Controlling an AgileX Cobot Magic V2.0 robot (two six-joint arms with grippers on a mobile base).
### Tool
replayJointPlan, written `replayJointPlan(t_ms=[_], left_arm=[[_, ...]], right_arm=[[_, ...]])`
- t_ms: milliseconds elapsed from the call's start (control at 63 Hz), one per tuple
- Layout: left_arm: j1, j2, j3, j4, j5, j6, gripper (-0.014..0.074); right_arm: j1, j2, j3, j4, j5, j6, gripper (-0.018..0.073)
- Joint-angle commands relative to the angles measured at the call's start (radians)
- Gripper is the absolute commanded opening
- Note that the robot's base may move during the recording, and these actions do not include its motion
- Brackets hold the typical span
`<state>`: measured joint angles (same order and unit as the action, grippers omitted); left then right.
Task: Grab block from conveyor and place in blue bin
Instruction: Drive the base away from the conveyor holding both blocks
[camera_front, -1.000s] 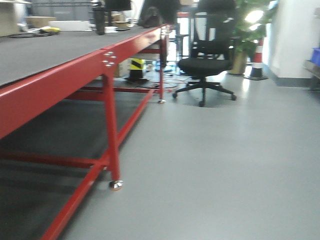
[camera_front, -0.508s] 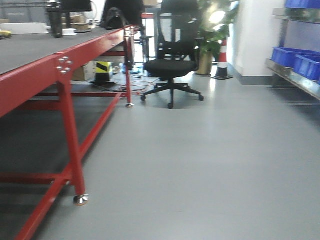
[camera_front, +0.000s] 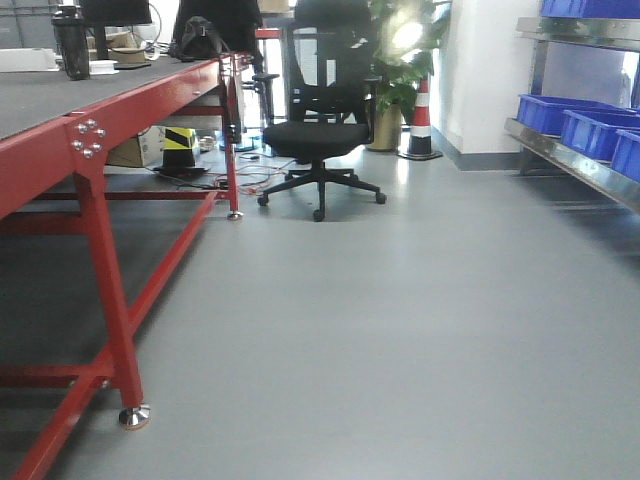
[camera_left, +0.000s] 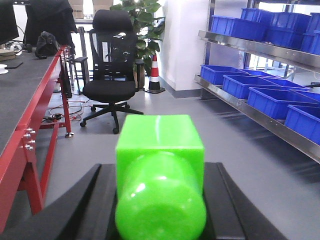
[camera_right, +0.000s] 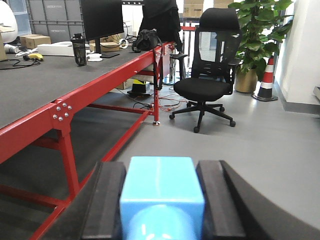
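Left claw (camera_left: 160, 200): closed on a green block (camera_left: 160, 145), low centre of the left wrist view, with a black finger (camera_left: 95, 205) on each side.
Right claw (camera_right: 161, 200): clamped on a light blue block (camera_right: 162, 182), bottom centre of the right wrist view.
Conveyor (camera_front: 40, 95): grey belt on a red frame, along the left of every view.
Blue bins (camera_left: 260, 97): on a metal shelf (camera_left: 250, 112) at the right of the left wrist and front views; the right wrist view missed them.
Front view: neither claw nor block; grey floor (camera_front: 400, 320), office chair (camera_front: 318, 135), traffic cone (camera_front: 421, 120).
Right wrist view: a monitor (camera_right: 102, 20) and a dark bottle (camera_right: 79, 50) on the belt, upper left.
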<state>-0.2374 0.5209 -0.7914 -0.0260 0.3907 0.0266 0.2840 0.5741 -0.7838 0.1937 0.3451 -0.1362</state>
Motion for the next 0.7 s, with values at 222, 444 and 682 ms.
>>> replayJointPlan(t_ms=[222,444,682], left_arm=[[-0.005,-0.006,-0.005,-0.006,-0.02,-0.001,-0.0111],[-0.005,-0.006,-0.005,-0.006,-0.02,-0.001,-0.0111],[-0.005,-0.006,-0.005,-0.006,-0.02,-0.001,-0.0111]], right_arm=[[0.003,-0.003,0.001,-0.001,-0.016,-0.004,-0.0167],[0.003,-0.003,0.001,-0.001,-0.016,-0.004,-0.0167],[0.003,-0.003,0.001,-0.001,-0.016,-0.004,-0.0167]])
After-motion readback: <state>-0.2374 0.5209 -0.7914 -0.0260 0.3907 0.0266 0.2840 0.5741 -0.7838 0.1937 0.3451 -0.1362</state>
